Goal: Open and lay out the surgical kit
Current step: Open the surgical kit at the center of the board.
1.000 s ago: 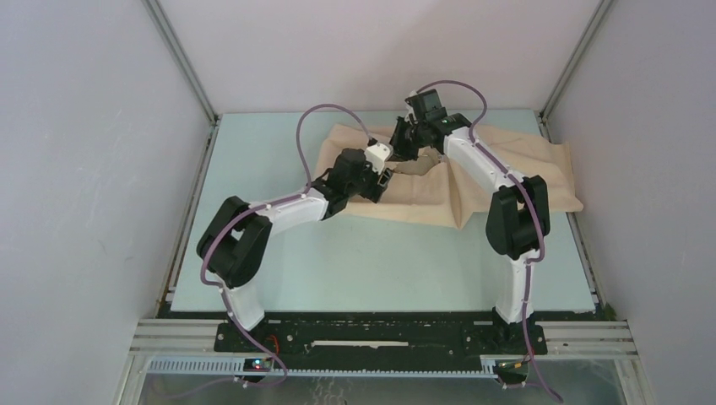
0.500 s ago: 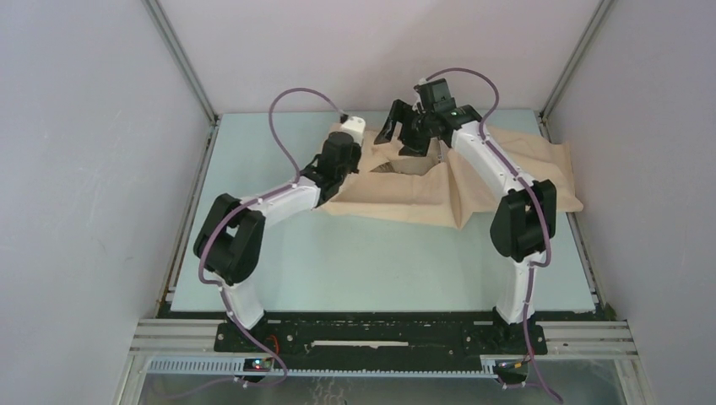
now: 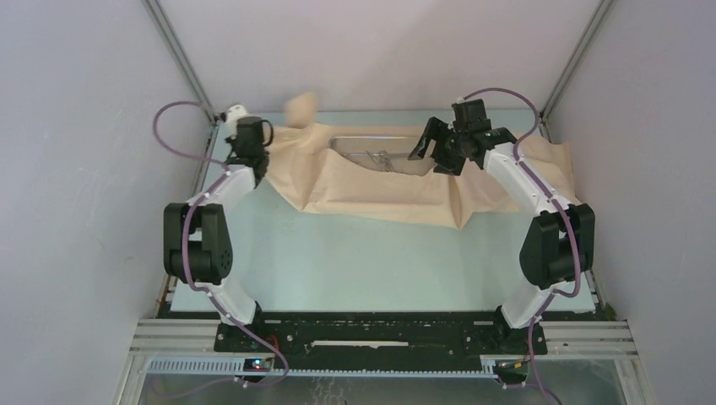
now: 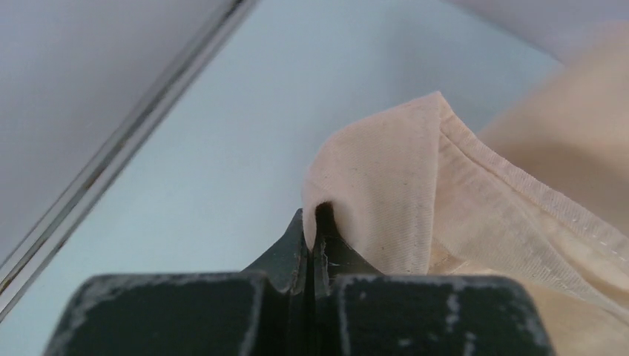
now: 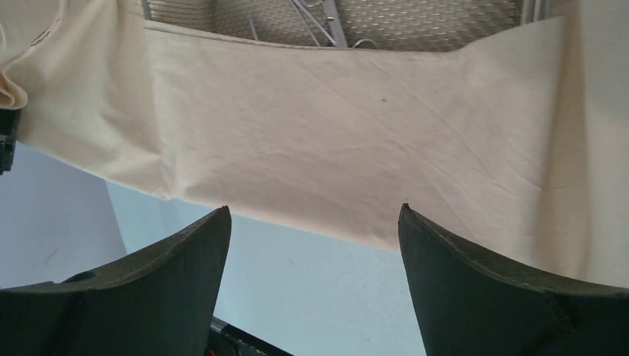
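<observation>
The beige wrapping cloth (image 3: pixel 380 190) lies spread across the far half of the table. Its back fold is drawn aside, so the steel mesh-bottomed tray (image 3: pixel 355 140) shows, with ring-handled instruments (image 3: pixel 380 158) lying in it. My left gripper (image 3: pixel 260 145) is at the far left, shut on a folded edge of the cloth (image 4: pixel 386 185), which bulges out past the tips of the gripper (image 4: pixel 313 222). My right gripper (image 3: pixel 436 150) hovers open over the tray's right end, holding nothing. In the right wrist view, this gripper (image 5: pixel 314 208) is above the cloth (image 5: pixel 334 126), with the tray (image 5: pixel 415 22) and the instruments (image 5: pixel 319 22) behind it.
The pale blue table (image 3: pixel 371 261) is ringed by grey enclosure walls and metal frame rails. The left rail (image 4: pixel 111 163) runs close beside my left gripper. Both arm bases stand at the near edge.
My left gripper shut on the cloth and pulled it to the far left, uncovering the tray. My right gripper let go of the cloth, opened wide and drew back to the right.
</observation>
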Tool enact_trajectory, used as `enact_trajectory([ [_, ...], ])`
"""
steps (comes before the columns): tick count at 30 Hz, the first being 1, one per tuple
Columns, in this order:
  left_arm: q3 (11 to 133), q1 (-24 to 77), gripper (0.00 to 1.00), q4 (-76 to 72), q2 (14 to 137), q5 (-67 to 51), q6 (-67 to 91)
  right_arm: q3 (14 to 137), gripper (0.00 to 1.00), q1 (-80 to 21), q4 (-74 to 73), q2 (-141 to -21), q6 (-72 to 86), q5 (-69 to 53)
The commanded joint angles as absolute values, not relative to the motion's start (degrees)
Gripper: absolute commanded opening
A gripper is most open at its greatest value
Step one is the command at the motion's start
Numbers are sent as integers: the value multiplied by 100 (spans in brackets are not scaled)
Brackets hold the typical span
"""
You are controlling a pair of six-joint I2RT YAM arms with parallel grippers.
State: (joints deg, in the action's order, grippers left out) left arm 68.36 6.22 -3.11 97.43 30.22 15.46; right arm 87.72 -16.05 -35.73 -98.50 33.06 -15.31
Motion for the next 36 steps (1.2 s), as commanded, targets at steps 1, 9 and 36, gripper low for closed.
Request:
enact_trajectory([
  [1, 6667, -379, 0, 863, 9572, 3483, 2874, 8506, 91, -1509, -3288, -9389, 3075, -1327],
  [9, 6757, -1488, 0, 2414, 9969, 2853, 3837, 8175, 91, -1329, -3223, -9181, 2947, -1183],
  [36, 8611, -2275, 0, 3366, 11004, 2691, 2897, 6507, 93, -125, -2454, -8878, 3335, -266],
])
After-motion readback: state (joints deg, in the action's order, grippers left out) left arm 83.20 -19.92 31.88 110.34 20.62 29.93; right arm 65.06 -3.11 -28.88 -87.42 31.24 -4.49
